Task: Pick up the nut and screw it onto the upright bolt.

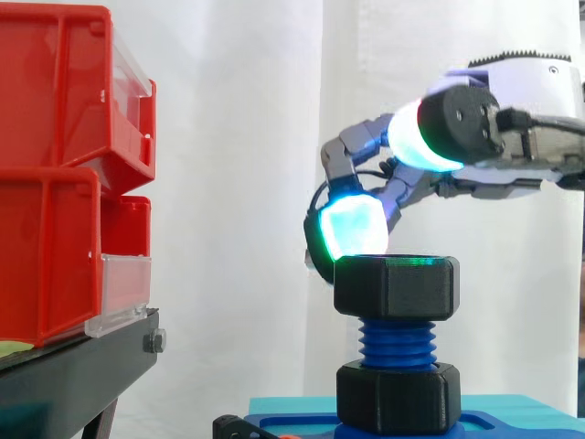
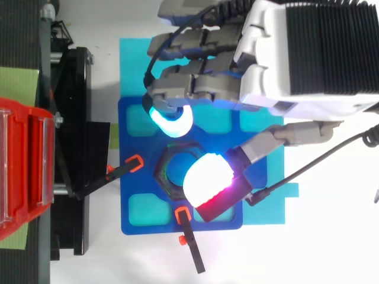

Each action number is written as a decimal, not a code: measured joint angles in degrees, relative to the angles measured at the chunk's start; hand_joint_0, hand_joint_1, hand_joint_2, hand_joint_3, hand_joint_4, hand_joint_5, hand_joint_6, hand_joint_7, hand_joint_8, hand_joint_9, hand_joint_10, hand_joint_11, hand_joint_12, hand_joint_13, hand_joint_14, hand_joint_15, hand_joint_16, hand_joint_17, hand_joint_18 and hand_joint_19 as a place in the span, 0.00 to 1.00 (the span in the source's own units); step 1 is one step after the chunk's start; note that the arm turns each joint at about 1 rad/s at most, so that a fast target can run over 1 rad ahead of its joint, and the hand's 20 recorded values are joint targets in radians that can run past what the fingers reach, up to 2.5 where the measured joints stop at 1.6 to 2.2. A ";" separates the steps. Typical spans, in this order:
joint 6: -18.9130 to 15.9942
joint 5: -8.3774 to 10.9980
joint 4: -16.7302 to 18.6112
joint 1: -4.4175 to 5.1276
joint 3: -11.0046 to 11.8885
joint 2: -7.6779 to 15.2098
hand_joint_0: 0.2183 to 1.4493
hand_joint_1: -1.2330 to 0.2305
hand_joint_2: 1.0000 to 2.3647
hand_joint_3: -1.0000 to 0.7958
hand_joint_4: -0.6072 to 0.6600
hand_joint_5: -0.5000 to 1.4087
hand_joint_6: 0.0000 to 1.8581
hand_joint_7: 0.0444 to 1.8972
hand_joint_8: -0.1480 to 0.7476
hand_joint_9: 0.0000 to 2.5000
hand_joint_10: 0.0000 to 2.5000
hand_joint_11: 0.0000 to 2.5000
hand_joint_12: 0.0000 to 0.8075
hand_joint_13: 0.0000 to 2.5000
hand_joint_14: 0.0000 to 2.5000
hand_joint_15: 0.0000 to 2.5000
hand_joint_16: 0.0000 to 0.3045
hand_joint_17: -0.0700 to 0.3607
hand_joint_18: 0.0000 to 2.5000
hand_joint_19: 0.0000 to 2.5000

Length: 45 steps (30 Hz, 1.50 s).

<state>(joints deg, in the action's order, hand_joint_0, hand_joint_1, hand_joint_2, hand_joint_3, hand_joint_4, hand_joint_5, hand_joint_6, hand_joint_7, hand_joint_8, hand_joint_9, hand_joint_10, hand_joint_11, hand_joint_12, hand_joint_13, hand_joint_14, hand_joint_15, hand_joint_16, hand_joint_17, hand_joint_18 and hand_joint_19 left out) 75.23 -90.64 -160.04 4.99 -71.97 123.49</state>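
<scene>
Black nut (image 1: 396,286) atop blue bolt (image 1: 397,343), robot hand (image 2: 308,53) above

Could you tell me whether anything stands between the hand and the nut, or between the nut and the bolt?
Nothing visible does. The hand is right at the top rim of the nut, which already sits on the upper end of the bolt, with bare thread below it down to the black base.

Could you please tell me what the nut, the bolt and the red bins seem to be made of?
The nut looks like matte black plastic, possibly printed: dull faces, soft edges. The bolt seems blue plastic too, given its coarse, rounded threads. The red bins look like glossy moulded plastic, catching smooth highlights.
</scene>
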 measured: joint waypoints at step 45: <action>0.53 -0.73 4.23 3.86 -2.10 0.26 0.23 0.81 0.00 0.28 0.67 0.22 0.27 0.48 0.44 0.24 0.00 0.00 0.37 0.14 0.00 0.00 0.11 0.34 0.04 0.00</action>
<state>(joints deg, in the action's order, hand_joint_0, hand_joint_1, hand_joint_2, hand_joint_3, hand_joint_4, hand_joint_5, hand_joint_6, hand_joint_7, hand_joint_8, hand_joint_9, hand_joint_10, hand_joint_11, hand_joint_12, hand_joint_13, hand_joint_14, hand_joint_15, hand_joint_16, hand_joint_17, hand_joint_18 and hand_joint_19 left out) 75.76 -91.37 -155.82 8.84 -74.07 123.75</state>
